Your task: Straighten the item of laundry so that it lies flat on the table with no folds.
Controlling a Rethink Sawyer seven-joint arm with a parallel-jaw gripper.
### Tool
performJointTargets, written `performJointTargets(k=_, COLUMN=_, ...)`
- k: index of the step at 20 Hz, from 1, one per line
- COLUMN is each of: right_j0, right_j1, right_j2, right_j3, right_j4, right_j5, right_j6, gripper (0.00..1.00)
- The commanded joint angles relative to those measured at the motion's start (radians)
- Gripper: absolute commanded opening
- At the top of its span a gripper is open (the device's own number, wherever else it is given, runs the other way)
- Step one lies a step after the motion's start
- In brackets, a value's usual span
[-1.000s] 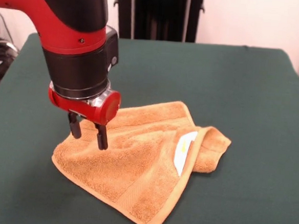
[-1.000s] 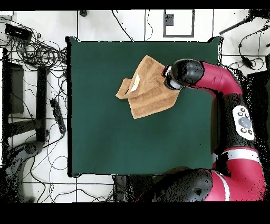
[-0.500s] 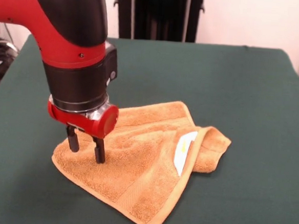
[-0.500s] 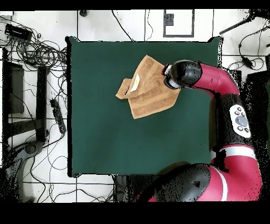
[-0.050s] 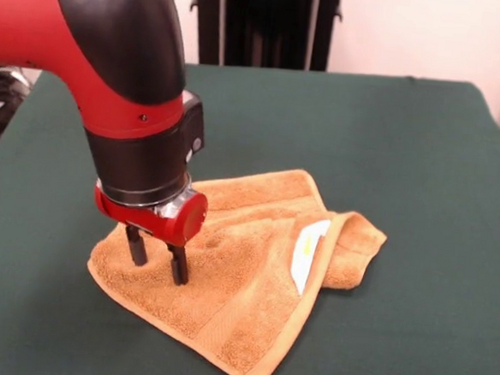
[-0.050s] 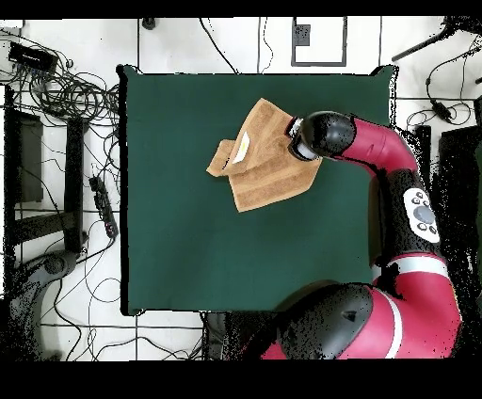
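Table (image 5: 425,140), dark green top, fills most of the front view; overhead view alone shows its full outline and the white tiled floor (image 6: 75,47) around it, with loose cables (image 6: 66,89) at one side. Arm (image 6: 377,151), red and black: overhead view shows the whole run from base to wrist, while front view shows only the last links coming down onto the cloth. Towel (image 5: 244,273), orange-tan terry, lies on the table, and overhead places it in the half away from the robot's base. It is not flat: front view shows one corner rolled over into a thick fold (image 5: 353,246) on the side away from the gripper, with a woven band running beside the near hem. Gripper (image 5: 156,260) is parted, two dark fingers (image 5: 178,265) spread to a moderate gap, tips pressed down into the pile near the towel's corner with nothing pinched between them; overhead hides this under the wrist. White tag (image 5: 307,253) lies beside the fold.
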Motion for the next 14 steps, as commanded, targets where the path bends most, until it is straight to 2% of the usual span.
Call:
performJointTargets(k=1, right_j0=0.018, right_j1=0.092, right_j2=0.071, right_j3=0.093, right_j4=0.063, right_j5=0.099, right_j6=0.012, gripper=1.0)
performJointTargets(k=4, right_j0=0.014, right_j1=0.119, right_j2=0.074, right_j3=0.087, right_j4=0.08, right_j5=0.139, right_j6=-0.009, gripper=1.0)
performJointTargets(k=6, right_j0=0.025, right_j1=0.142, right_j2=0.055, right_j3=0.058, right_j4=0.089, right_j5=0.233, right_j6=-0.015, gripper=1.0)
performJointTargets(k=14, right_j0=0.049, right_j1=0.186, right_j2=0.005, right_j3=-0.022, right_j4=0.062, right_j5=0.348, right_j6=-0.042, gripper=1.0)
